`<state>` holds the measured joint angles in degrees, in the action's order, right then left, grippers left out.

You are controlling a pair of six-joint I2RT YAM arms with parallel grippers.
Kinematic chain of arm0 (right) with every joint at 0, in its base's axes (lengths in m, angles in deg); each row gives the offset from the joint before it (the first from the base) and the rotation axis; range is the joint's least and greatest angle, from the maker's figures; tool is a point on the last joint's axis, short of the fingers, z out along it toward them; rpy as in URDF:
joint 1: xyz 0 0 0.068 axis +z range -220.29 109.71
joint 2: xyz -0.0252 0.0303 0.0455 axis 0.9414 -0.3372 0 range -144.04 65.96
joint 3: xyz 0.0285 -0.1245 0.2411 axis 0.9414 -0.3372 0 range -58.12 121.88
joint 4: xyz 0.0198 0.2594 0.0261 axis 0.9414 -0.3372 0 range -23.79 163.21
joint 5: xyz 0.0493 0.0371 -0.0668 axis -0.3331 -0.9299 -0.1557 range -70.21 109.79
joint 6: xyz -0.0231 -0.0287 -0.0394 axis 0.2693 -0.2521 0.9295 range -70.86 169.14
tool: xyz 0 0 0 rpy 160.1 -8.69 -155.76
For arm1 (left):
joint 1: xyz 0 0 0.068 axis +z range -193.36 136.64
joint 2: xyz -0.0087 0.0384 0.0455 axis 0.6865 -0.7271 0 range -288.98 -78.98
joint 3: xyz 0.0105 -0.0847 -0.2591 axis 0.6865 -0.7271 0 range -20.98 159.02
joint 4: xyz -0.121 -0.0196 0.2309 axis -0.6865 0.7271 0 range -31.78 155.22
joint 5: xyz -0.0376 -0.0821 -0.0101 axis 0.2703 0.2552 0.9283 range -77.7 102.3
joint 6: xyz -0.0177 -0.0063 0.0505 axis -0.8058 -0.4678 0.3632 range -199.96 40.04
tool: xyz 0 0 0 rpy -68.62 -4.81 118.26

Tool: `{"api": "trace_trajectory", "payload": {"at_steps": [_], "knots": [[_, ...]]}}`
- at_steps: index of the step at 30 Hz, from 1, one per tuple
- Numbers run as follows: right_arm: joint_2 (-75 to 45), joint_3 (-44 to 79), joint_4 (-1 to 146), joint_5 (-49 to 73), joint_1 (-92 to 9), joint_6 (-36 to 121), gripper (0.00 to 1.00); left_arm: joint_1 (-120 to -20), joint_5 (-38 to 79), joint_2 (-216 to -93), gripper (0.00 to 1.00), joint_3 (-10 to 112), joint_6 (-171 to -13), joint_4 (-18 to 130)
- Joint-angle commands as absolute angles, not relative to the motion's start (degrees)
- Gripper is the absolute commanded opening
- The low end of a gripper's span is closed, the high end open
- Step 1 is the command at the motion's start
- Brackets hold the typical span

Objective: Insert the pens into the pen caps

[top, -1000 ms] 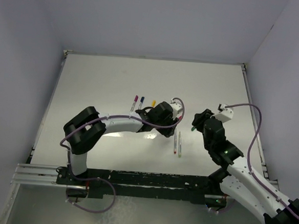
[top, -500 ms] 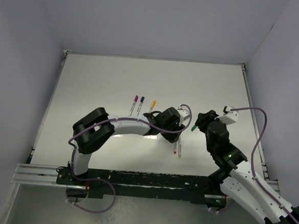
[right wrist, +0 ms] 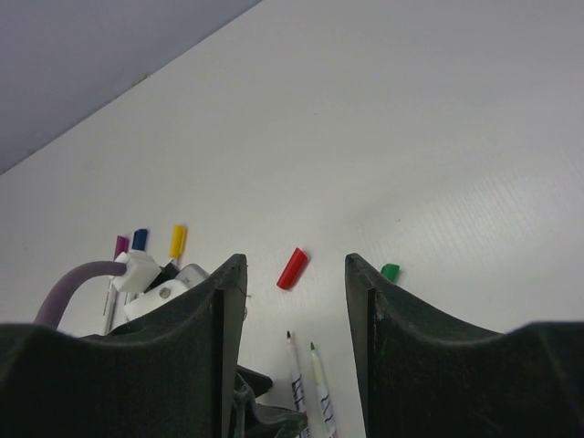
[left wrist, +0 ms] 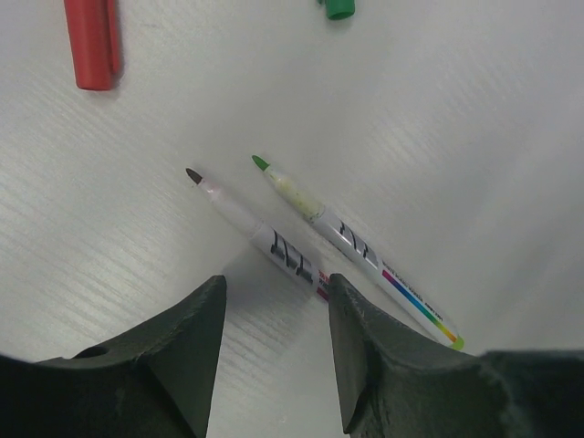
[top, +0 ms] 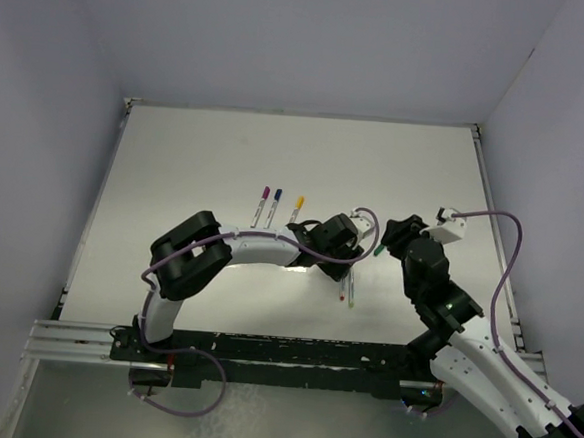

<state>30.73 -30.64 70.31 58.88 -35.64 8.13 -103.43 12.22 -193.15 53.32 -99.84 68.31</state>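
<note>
White tabletop (left wrist: pixel 474 109) bears a thin silver-grey pen (left wrist: pixel 255 233), probably light, stiff, slick; grip mid-barrel. Left gripper (left wrist: pixel 274 283) straddles it, spread; right gripper (right wrist: pixel 294 265) gapes empty.

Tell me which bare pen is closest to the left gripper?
The dark-tipped pen: its end sticks out past the right-hand finger of the open left gripper; the green-tipped pen lies outside.

A white table (top: pixel 226 154) filled the middle of the overhead view, its surface faintly ribbed up close. Pale lavender walls closed it in: a back wall (top: pixel 305 39) at twelve o'clock, a left wall (top: pixel 34 181) at nine, a right wall (top: pixel 573 148) at three. A thin edge strip (top: pixel 94 205) bordered the table at nine o'clock. An aluminium rail (top: pixel 63 341) lay at seven o'clock, beside a black crossbar (top: pixel 283 351) at six.
</note>
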Motion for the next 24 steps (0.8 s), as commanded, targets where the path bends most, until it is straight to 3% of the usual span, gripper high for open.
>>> {"api": "trace_trajectory", "payload": {"at_steps": [1,16,24], "knots": [[30.87,-31.48,73.10,58.64,-35.41,8.81,0.49,-103.86,11.85,-194.22,0.52,56.00,-98.77,67.96],[31.63,-31.93,73.67,58.42,-35.40,8.69,0.49,-104.16,9.51,-195.48,0.48,55.81,-98.14,73.22],[32.89,-32.08,73.26,58.72,-35.44,8.47,0.49,-104.63,0.56,-195.09,0.43,54.15,-96.69,81.00]]}}
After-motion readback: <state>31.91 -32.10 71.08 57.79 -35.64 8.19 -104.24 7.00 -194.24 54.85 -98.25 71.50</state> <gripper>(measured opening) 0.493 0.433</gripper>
